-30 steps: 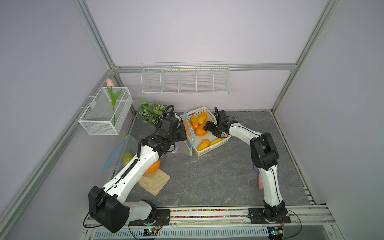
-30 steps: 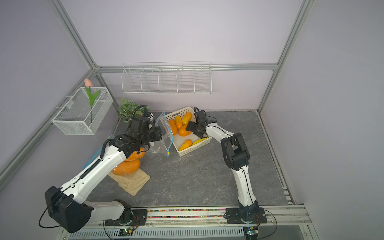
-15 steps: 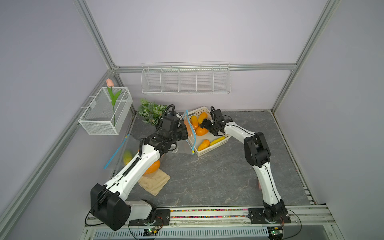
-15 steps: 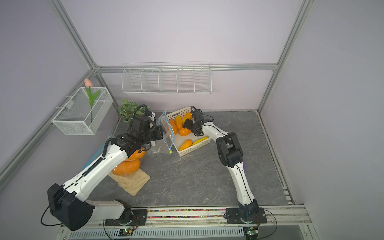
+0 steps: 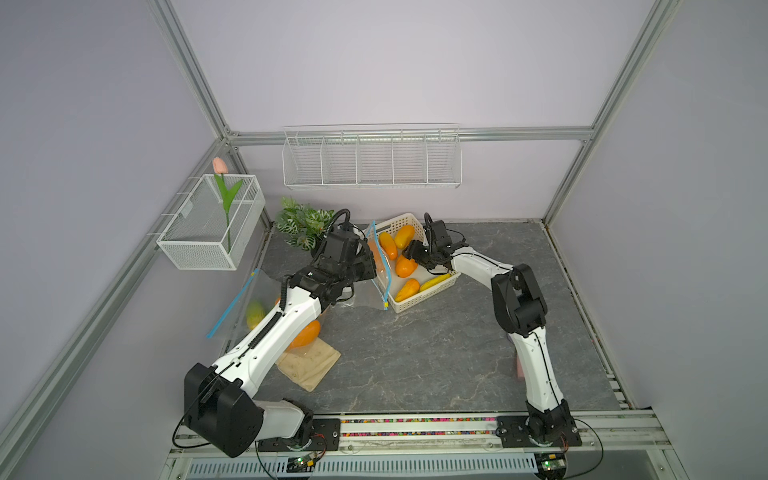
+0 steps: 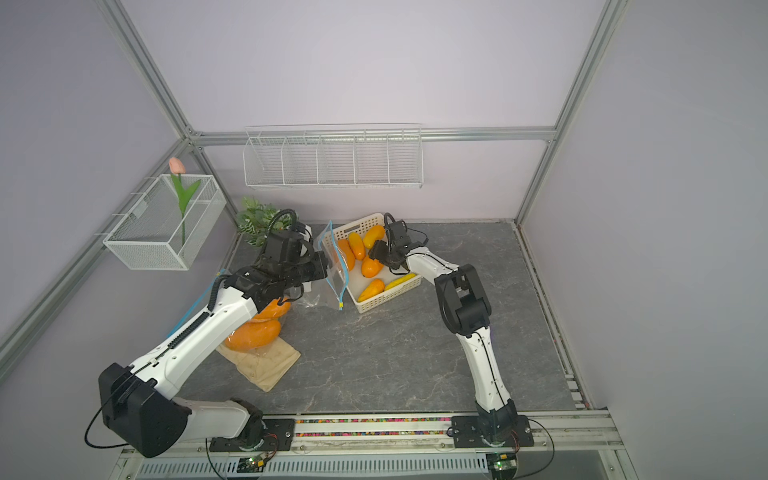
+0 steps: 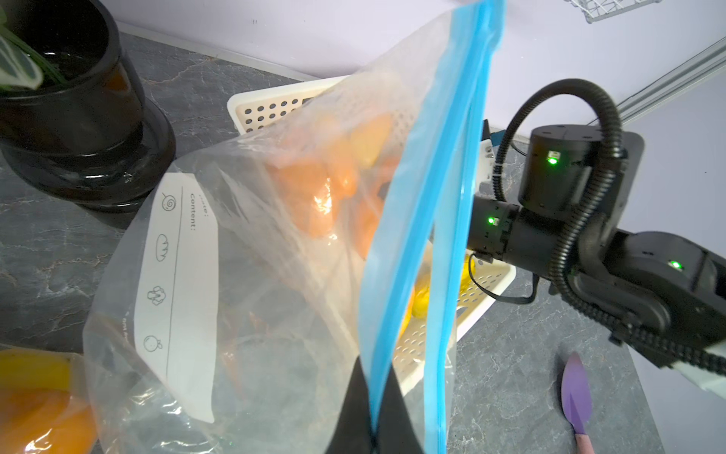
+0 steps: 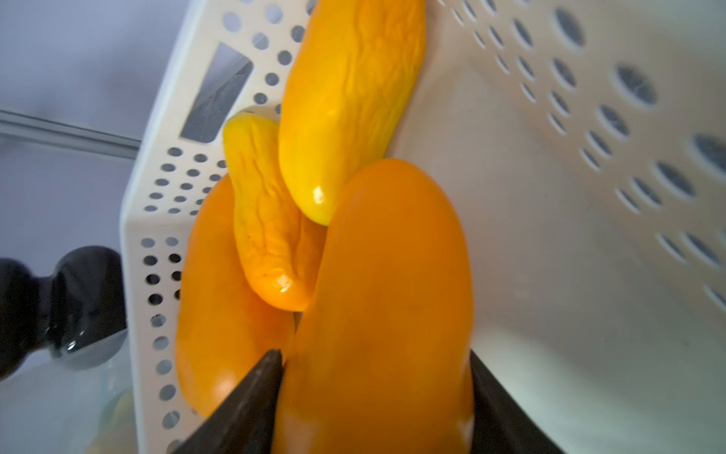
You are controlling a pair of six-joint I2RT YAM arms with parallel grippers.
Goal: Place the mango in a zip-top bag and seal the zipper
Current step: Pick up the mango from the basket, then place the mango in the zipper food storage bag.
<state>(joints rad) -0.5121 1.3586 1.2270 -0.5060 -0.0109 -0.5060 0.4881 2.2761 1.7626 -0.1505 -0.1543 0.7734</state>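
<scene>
**Containers.** A white perforated basket (image 5: 419, 300) stands at the back of the bench (image 5: 415, 374). It holds the mango (image 8: 393, 255) along with several other mangoes (image 5: 404, 237). The right pincer (image 8: 375, 355) reaches into it, its fingers bearing on both flanks of the mango, which lies against its neighbours.

The zip-top bag (image 7: 255, 275) stands on edge just beside the basket's left wall. Its two blue zipper strips (image 7: 424, 196) are parted toward the basket. The left pincer (image 7: 373, 393) is pressed together on one strip.

A second bag of orange fruit (image 6: 253, 332) rests on a beige cloth (image 6: 270, 368).

**Obscured.** Orange shapes show through the held bag's film; I cannot tell whether they are inside it or behind it. The left arm covers part of the second bag. A purple item (image 7: 575, 393) is cut off by the frame.

**Edges and room.** The held bag's lower corner meets the bench near the basket's front corner. A potted plant (image 5: 305, 224) stands close behind the left pincer. Open bench lies in front of the basket, between the arms.
</scene>
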